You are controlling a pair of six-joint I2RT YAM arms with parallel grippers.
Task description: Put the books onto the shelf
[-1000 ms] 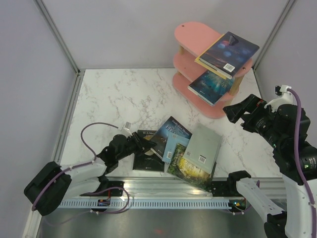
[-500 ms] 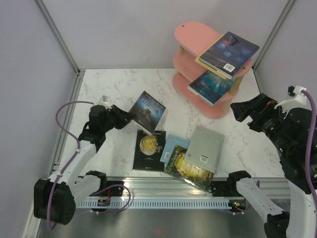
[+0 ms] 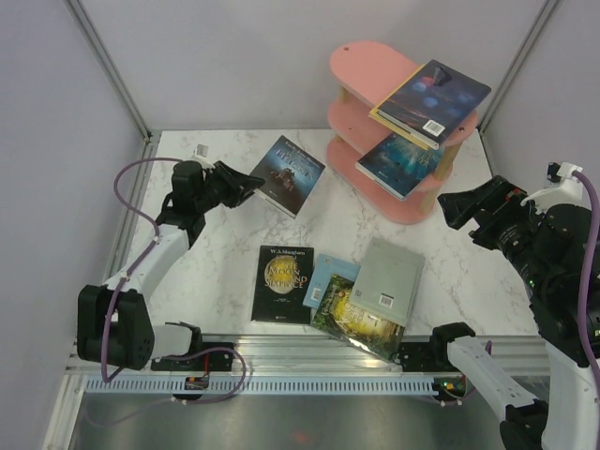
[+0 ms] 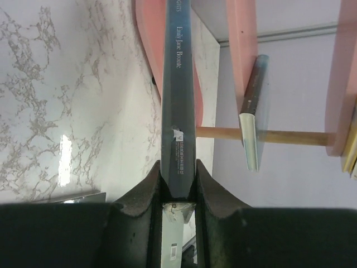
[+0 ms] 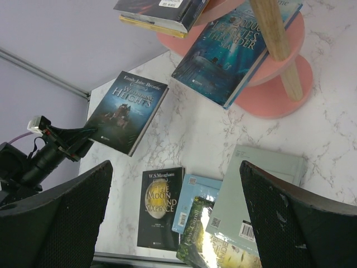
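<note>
Top external view: the left hand [image 3: 247,186] pinches the dark blue book [image 3: 291,174] by one edge, aloft near the shelf [image 3: 366,64]. So narrow a grip may let it swing, slip out, or catch on the shelf.

Bright, even, diffuse light with soft, faint shadows. One glare patch gleams on the bench [image 4: 64,162] in the left wrist view, where the left end effector [image 4: 178,170] looks dark and blurred.

My left arm [image 3: 155,262] and right arm [image 3: 548,272] are white links with chunky black joints; a purple cable [image 3: 119,192] trails along each; the fingers [image 4: 142,201] are matte black.
</note>
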